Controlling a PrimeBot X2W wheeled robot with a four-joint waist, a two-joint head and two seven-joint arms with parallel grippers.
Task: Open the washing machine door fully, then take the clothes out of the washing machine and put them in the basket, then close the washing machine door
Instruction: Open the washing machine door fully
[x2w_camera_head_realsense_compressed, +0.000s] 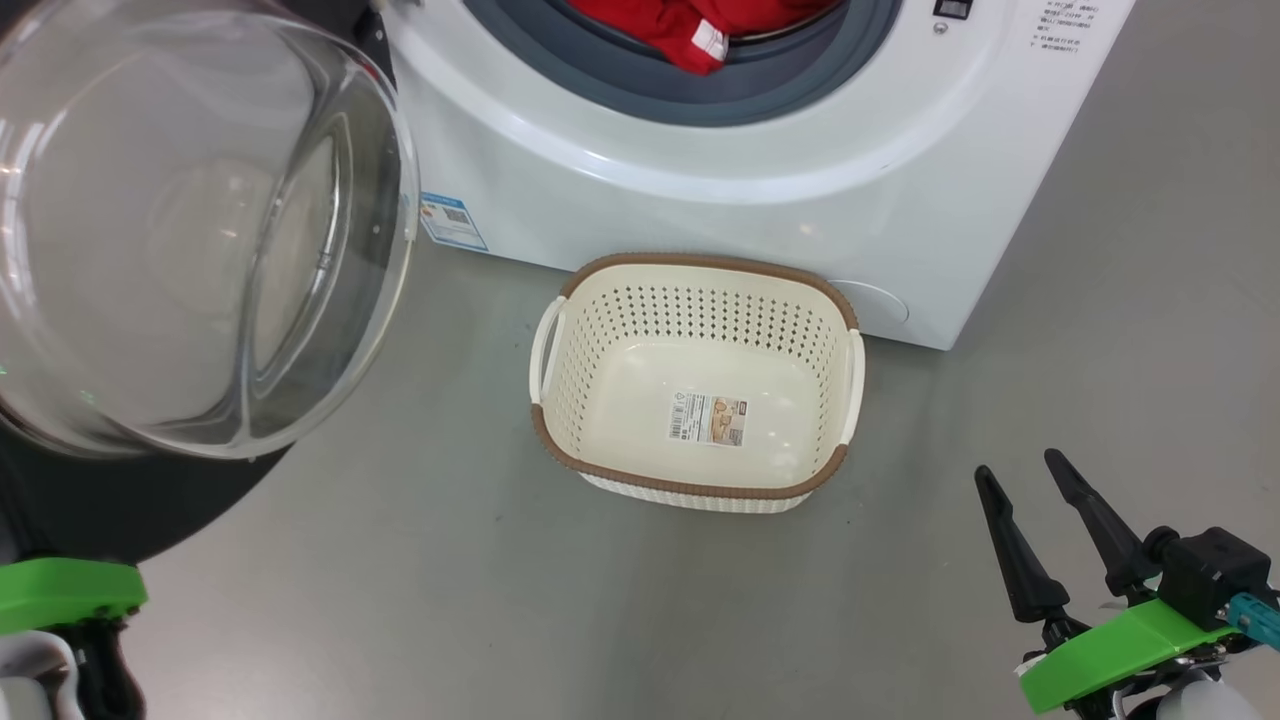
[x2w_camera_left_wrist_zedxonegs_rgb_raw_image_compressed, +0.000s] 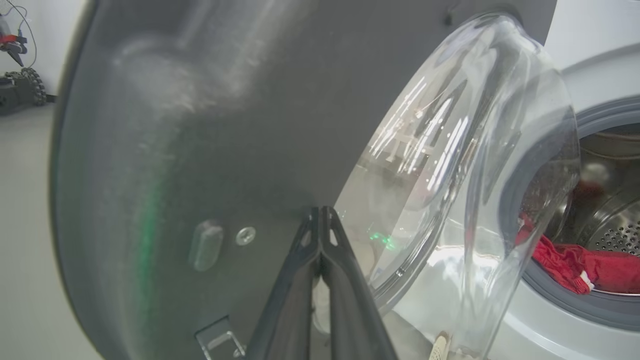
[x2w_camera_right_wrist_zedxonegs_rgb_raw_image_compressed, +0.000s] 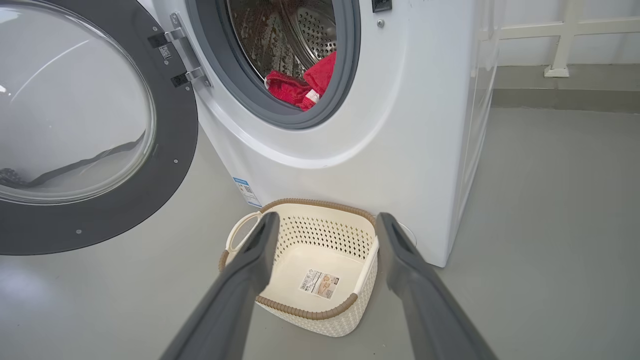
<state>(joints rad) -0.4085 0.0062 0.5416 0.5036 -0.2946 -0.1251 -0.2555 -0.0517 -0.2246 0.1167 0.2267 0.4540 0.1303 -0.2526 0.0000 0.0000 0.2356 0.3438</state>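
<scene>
The grey floor (x2w_camera_head_realsense_compressed: 400, 600) spreads under everything in my head view. The white washing machine (x2w_camera_head_realsense_compressed: 700, 170) stands on it at 12 o'clock, its mouth open and ringed by a grey rubber ring (x2w_camera_head_realsense_compressed: 620, 85). A small blue sticker (x2w_camera_head_realsense_compressed: 452, 220) sits low on its front toward 10 o'clock. The door (x2w_camera_head_realsense_compressed: 180, 230) is swung wide on its hinges out at 9 o'clock, the bulging clear glass bowl facing me and the black rim showing below it. The cream basket (x2w_camera_head_realsense_compressed: 690, 262) with its brown rim sits upright on the floor at the centre, just in front of the machine's base. It holds nothing but a barcode label (x2w_camera_head_realsense_compressed: 708, 418) on its bottom. The red clothes (x2w_camera_head_realsense_compressed: 670, 25) lie inside the machine at 12 o'clock, bunched at the lower lip of the steel drum (x2w_camera_right_wrist_zedxonegs_rgb_raw_image_compressed: 310, 30), with a white tag showing. My right tool (x2w_camera_head_realsense_compressed: 1018, 465) hangs at 4 o'clock above the floor, well apart from the basket. Its two dark fingers are spread wide, with nothing between them. My left tool (x2w_camera_left_wrist_zedxonegs_rgb_raw_image_compressed: 320, 212) is at 8 o'clock by the door. Its fingers are pressed together with nothing between them, tips close against the inner dark face of the door beside the glass; I cannot tell whether they touch it.
</scene>
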